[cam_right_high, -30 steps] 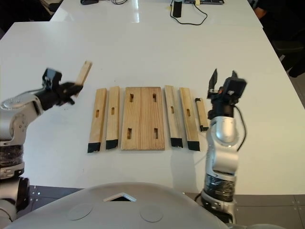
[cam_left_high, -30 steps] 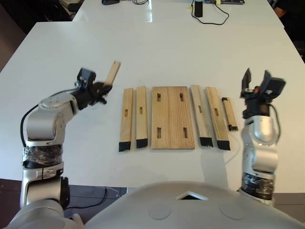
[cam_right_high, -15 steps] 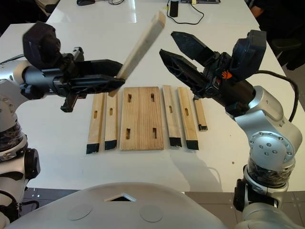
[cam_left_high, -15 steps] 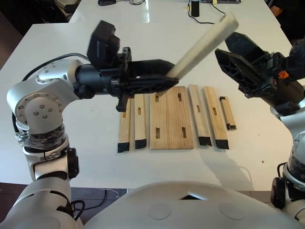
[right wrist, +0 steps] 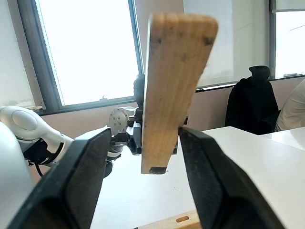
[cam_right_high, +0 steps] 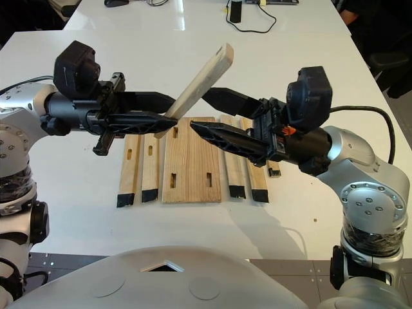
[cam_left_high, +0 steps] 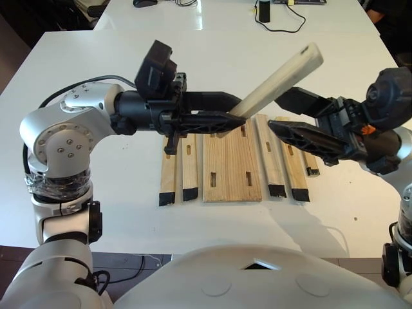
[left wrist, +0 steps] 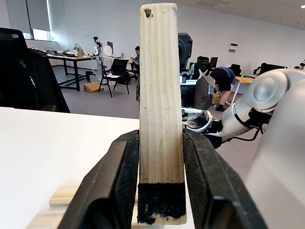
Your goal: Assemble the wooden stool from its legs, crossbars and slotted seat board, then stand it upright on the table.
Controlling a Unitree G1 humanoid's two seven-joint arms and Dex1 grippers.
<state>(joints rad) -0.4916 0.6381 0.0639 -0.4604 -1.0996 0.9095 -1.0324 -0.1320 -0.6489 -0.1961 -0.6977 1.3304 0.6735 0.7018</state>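
My left gripper (cam_left_high: 226, 116) is shut on the black-tipped end of a pale wooden bar (cam_left_high: 280, 74), held in the air over the slotted seat board (cam_left_high: 232, 164). The bar slants up toward the far right. In the left wrist view the left gripper (left wrist: 161, 143) has both fingers (left wrist: 119, 186) clamping the bar (left wrist: 161, 86). My right gripper (cam_left_high: 278, 113) is open, its fingertips just short of the bar. Two legs (cam_left_high: 170, 161) lie left of the board and two (cam_left_high: 281, 158) lie right of it. A short crossbar (cam_left_high: 311, 168) is partly hidden under my right gripper.
The white table (cam_left_high: 84, 58) has free room on the far left and at the front edge. A black device with cables (cam_left_high: 261, 11) and a dark mouse (cam_left_high: 143, 3) sit at the far edge.
Both arms have risen from the table's sides to the middle. Within the last half second the right gripper dropped and closed in, so its open fingers now are just short of the bar.
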